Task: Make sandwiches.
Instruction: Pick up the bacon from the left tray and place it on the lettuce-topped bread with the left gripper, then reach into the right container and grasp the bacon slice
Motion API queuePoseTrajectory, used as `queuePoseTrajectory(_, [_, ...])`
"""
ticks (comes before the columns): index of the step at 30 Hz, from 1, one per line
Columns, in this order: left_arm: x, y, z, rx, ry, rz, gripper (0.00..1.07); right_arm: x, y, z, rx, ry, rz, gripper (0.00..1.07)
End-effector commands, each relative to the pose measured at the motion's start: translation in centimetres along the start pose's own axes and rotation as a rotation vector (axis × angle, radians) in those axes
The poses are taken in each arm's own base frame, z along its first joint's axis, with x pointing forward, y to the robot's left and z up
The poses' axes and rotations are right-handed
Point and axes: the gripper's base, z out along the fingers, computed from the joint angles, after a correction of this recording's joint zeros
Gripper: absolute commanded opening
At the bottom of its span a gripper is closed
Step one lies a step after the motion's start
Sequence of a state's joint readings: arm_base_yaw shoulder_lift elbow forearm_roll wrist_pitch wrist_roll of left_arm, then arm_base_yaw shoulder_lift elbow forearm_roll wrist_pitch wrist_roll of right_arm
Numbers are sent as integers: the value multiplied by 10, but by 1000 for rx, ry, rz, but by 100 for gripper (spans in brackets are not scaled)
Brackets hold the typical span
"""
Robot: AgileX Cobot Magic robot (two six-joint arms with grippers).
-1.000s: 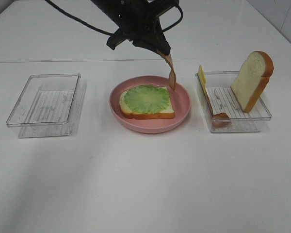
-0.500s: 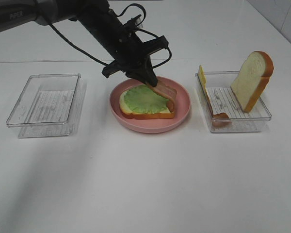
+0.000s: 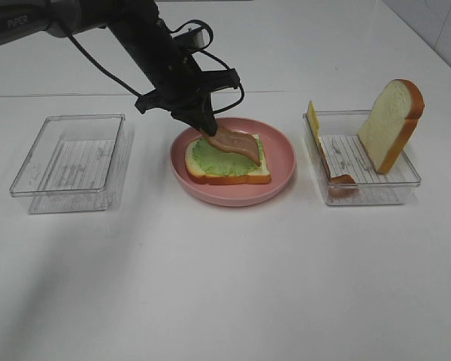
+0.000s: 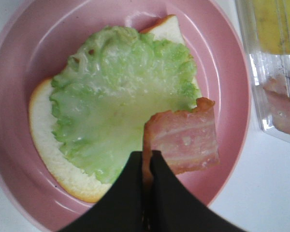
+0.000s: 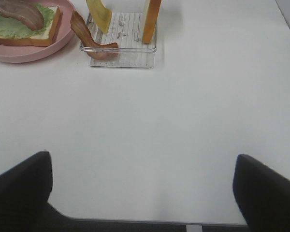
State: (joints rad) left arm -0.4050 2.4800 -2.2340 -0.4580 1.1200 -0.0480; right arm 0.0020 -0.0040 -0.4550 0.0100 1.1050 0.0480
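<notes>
Pinching one end of a bacon strip [image 3: 237,143] [image 4: 186,140], the left hand [image 3: 207,129] [image 4: 147,157] has its fingers pressed together on the strip above the pink plate [image 3: 282,158] [image 4: 19,72]. The strip slopes down from the hand across the lettuce leaf [image 3: 214,156] [image 4: 116,111]. The leaf lies flat on a bread slice [image 3: 259,173] [image 4: 43,145] in the middle of the plate.

The right hand [image 5: 142,162] hangs over bare counter [image 3: 225,286] with its fingers wide apart and nothing between them; it does not show in the high view.

Right of the plate stands a clear tray [image 3: 406,179]. In it a second bread slice [image 3: 391,124] leans upright at the far side, a cheese slice [image 3: 313,120] stands against the wall nearest the plate, and a second bacon strip [image 3: 334,174] curls down that same wall. Another clear tray [image 3: 19,180] sits well apart on the left of the plate.
</notes>
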Motion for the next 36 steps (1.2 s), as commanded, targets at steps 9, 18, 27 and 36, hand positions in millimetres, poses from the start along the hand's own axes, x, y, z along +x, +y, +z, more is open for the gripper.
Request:
queuePoseTrajectory(9, [-1, -4, 3, -53, -33, 51, 7, 3, 0, -3, -1, -37, 6, 99])
queuePoseTrajectory(18, [0, -5, 2, -52, -21, 53, 76, 3, 0, -3, -1, -37, 6, 99])
queuePoseTrajectory(27, [-8, -22, -32, -65, -19, 96, 101, 3, 0, -3, -1, -37, 6, 99])
queuePoseTrajectory(36, [-13, -38, -77, -104, -88, 97, 100, 3, 0, -3, -1, -37, 6, 99])
